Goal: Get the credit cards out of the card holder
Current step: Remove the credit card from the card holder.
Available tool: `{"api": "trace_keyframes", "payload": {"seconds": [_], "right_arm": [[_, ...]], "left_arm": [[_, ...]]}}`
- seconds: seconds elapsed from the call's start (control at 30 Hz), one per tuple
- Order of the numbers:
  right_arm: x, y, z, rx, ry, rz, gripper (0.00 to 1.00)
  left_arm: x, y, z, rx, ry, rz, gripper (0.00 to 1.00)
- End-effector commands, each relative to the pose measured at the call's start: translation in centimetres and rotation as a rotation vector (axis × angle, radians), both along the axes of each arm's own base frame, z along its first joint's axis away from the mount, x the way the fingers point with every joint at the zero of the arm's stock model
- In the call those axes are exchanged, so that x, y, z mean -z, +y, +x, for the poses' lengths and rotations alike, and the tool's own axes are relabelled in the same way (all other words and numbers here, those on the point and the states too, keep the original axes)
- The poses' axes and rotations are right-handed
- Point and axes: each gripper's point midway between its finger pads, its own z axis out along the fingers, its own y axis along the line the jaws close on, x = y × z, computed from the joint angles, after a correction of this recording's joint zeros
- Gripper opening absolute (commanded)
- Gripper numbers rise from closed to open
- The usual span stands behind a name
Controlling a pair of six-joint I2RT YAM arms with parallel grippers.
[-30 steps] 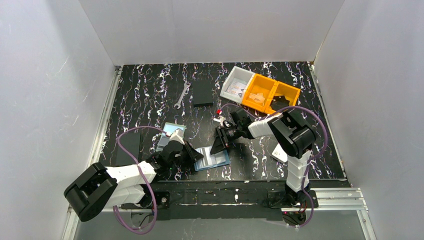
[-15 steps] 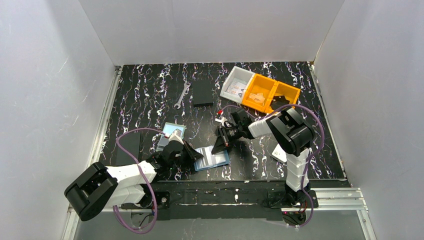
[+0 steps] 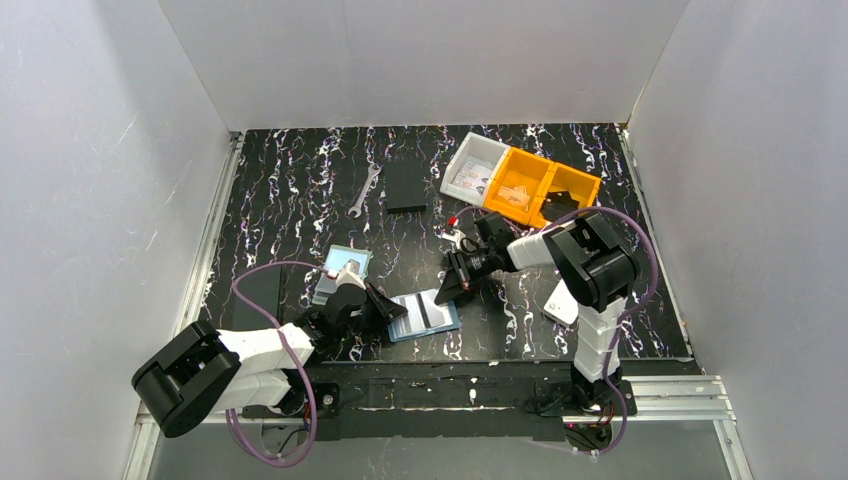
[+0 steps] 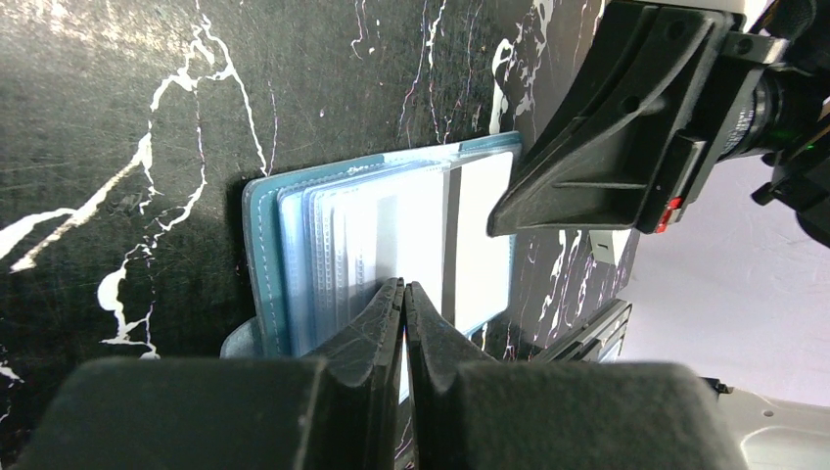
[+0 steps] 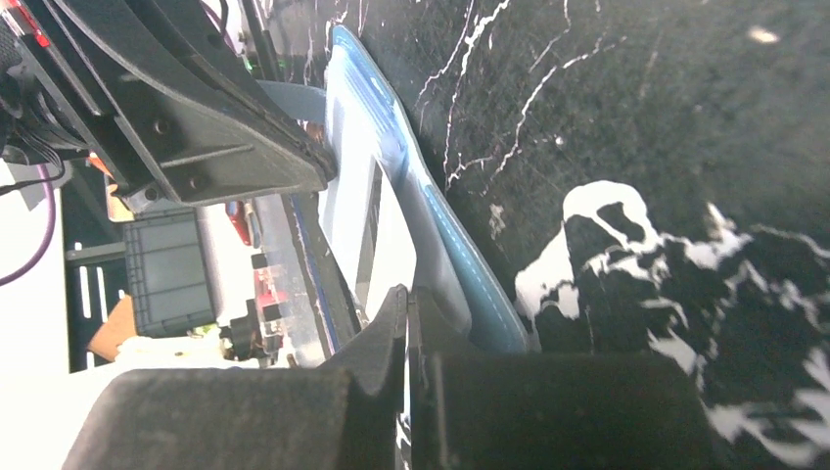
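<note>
A: Where's the card holder point(image 3: 425, 315)?
B: Flat on the tabletop point(image 3: 300, 190) near the front edge, lying open w/ clear pockets up. One credit card point(image 3: 345, 268) is already out. It lies on the tabletop up and to the holder's left, small portrait showing.
A: Tools?
B: Left tool point(image 3: 393, 312) is low at the holder's left side, jaws pressed together, tips on the pocket stack. Looks like it's pinning it, but can't tell if a sleeve is pinched btwn them. Right tool point(image 3: 447, 296) is at the holder's far right corner, jaws also fully together, a card's edge pinched btwn.
A: Which step, then?
B: Prob. mid-extraction. One's out, and there are pale panels in the pockets, but can't say how many are cards.
A: Next?
B: Imo the right tool should stay shut on the card's edge and draw it out along the pocket. Left pins the holder so it doesn't slide.
</note>
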Motion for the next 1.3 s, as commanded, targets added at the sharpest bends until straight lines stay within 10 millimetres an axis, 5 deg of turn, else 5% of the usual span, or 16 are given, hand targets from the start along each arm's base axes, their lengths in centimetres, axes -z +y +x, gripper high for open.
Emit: {"api": "trace_keyframes", "payload": {"seconds": [0.0,0.4,0.73,0.93,1.1,1.27], "right_arm": [[-1.8,-0.6,2.7,0.003,-0.2,0.0,0.01],[-6.7,-0.4,2.6,-0.097,-0.351,0.123,0.01],[-10.0,-0.7,2.1,-0.155,-0.428,0.231,0.01],[-11.5,-1.1,2.3,-0.165,-0.488,0.276,0.01],[-12.8,-1.5,2.1,-0.174,-0.497,0.328,0.01],[-14.0,-1.6,1.6,-0.186,-0.493,0.379,0.01]], "left_arm": [[6.0,5.2,-3.0,-0.003,0.126,0.281,0.04],[1.6,1.3,-1.3,0.128,0.027,0.205,0.12],[-2.9,-0.3,-0.3,0.186,-0.074,0.155,0.36],[-5.4,-1.1,-0.8,0.261,-0.149,0.107,0.54],[-7.8,-2.0,-1.0,0.328,-0.254,0.056,0.82],[-9.7,-3.3,-0.9,0.386,-0.36,-0.002,0.98]]}}
